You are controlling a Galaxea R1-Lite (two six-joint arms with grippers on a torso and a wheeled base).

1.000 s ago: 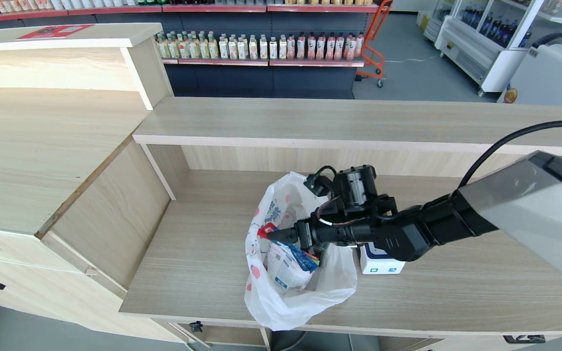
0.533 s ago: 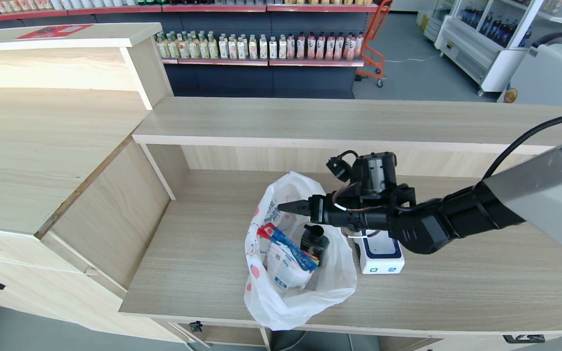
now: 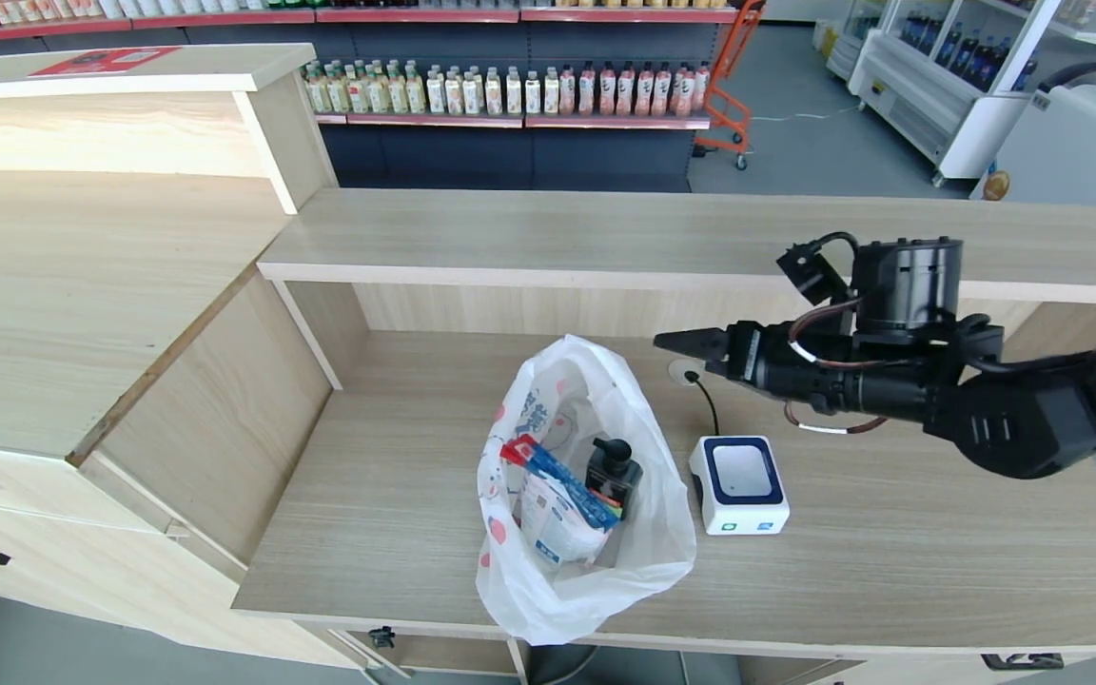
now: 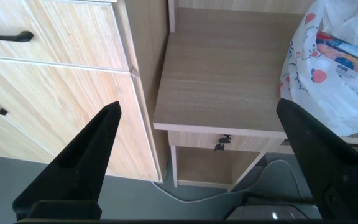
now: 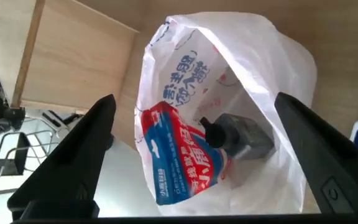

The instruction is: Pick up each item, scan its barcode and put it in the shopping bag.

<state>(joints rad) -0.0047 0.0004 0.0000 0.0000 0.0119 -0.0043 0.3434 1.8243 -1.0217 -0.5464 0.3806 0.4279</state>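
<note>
Wooden drawers point(image 4: 48, 93) lay under the left gripper point(image 4: 197, 106), its fingers spread and empty. At the head view's lower centre the shopping bag point(image 3: 596, 571) stood open on the counter point(image 3: 890, 552), holding a blue-and-white pouch point(image 3: 556, 514) and a dark pump bottle point(image 3: 613, 473). The scanner point(image 3: 740, 483) sat just right of it. Above and right hovered the right gripper point(image 3: 667, 340), fingers apart, empty.

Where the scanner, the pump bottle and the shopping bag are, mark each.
scanner point(image 3: 740, 471), head view, on its dark top window.
pump bottle point(image 3: 612, 480), head view, on its dark body.
shopping bag point(image 3: 586, 590), head view, on its white front wall.
</note>
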